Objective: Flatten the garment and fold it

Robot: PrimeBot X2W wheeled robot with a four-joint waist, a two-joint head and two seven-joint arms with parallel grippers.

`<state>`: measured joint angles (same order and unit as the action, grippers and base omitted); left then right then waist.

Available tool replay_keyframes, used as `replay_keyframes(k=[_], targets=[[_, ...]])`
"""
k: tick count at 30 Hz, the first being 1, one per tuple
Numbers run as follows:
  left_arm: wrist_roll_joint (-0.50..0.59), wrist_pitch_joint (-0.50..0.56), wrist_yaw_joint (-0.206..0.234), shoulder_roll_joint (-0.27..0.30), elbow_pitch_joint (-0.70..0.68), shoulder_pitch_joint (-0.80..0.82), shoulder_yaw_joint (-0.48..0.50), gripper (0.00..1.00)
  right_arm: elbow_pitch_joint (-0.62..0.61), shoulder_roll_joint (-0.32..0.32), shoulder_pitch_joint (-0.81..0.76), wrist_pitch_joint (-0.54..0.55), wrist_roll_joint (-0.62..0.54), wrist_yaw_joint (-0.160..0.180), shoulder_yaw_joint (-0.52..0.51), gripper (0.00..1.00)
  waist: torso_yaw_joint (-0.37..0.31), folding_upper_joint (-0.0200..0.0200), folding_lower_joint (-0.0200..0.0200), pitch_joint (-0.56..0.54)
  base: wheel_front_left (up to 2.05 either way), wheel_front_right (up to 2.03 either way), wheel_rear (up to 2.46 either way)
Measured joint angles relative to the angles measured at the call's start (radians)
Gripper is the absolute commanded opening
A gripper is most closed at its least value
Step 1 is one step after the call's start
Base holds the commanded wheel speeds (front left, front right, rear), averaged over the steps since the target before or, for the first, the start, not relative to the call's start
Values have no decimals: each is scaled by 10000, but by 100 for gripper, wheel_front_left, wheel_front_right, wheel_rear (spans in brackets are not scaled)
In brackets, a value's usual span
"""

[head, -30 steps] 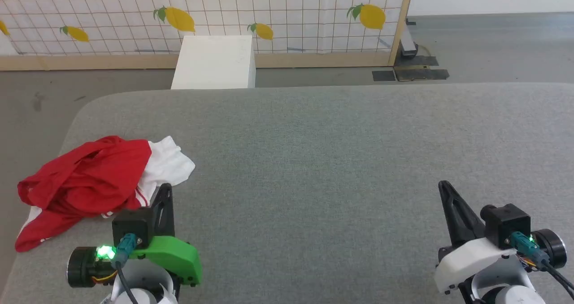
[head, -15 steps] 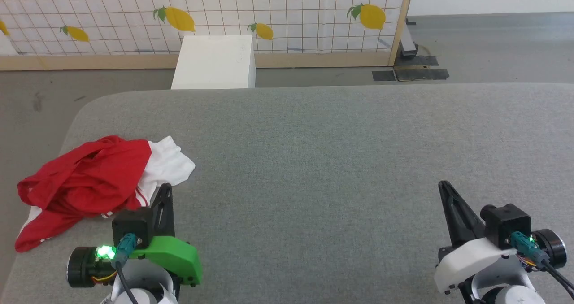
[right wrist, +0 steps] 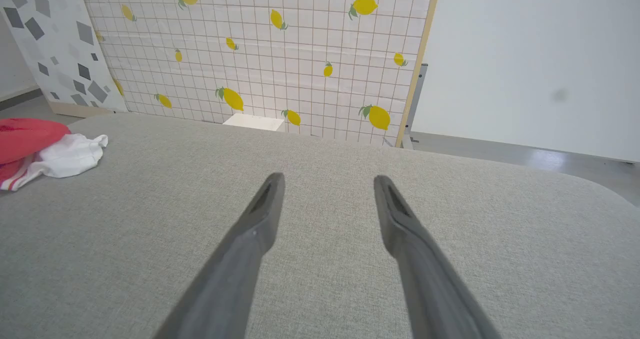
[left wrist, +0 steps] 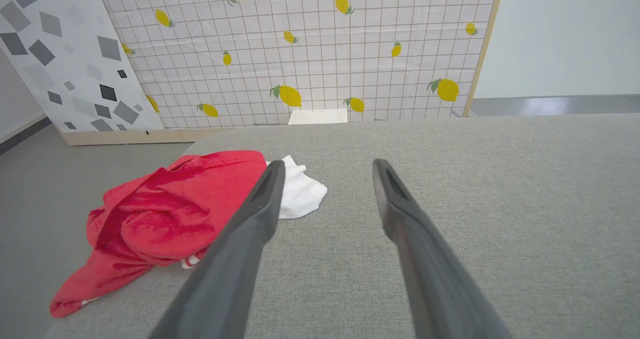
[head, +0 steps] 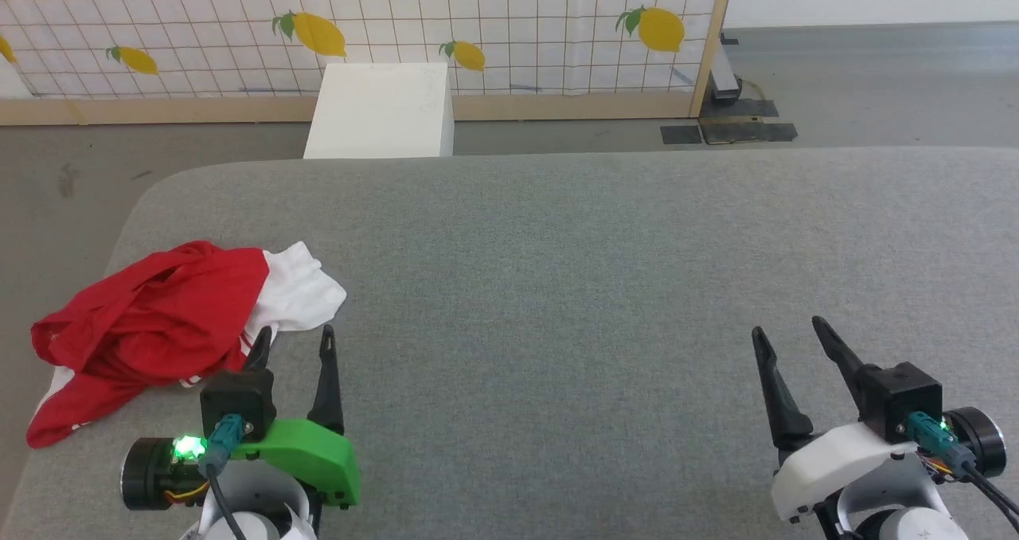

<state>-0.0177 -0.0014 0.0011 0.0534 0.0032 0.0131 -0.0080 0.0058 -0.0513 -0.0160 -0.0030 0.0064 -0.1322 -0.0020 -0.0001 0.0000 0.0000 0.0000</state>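
Red garment, crumpled, white sleeve showing, at left edge of tabletop. My left gripper: open, empty, just beside it. My right gripper: open, empty, well apart.

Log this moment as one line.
garment: crumpled, at table left edge | left hand: open, empty, near garment | right hand: open, empty | fold: not started

No legible text or numbers, none on the garment, lemon-patterned screen or white box
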Motion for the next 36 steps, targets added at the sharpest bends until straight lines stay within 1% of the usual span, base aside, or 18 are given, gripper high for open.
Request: replay_keyframes(k=[8, 17, 31, 36], targets=[[-100, -102, 36, 0, 130, 15, -96, 100, 29, 0, 0, -35, 2, 0, -42, 100, 47, 0, 0, -2, 0, 0, 0], [-213, -280, 188, 2, 295, 34, -194, 100, 81, 0, 0, -153, 13, 0, -86, 100, 318, 0, 0, -18, 0, 0, 0], [-408, -577, 416, 27, 522, 72, -309, 100, 205, 0, 1, -343, 115, 0, -136, 100, 1139, 0, 0, -56, 0, 0, 0], [-637, -675, 464, 36, 575, 81, -355, 100, 255, 2, 2, -428, 130, 0, -157, 100, 1487, 0, 0, -66, 0, 0, 0]])
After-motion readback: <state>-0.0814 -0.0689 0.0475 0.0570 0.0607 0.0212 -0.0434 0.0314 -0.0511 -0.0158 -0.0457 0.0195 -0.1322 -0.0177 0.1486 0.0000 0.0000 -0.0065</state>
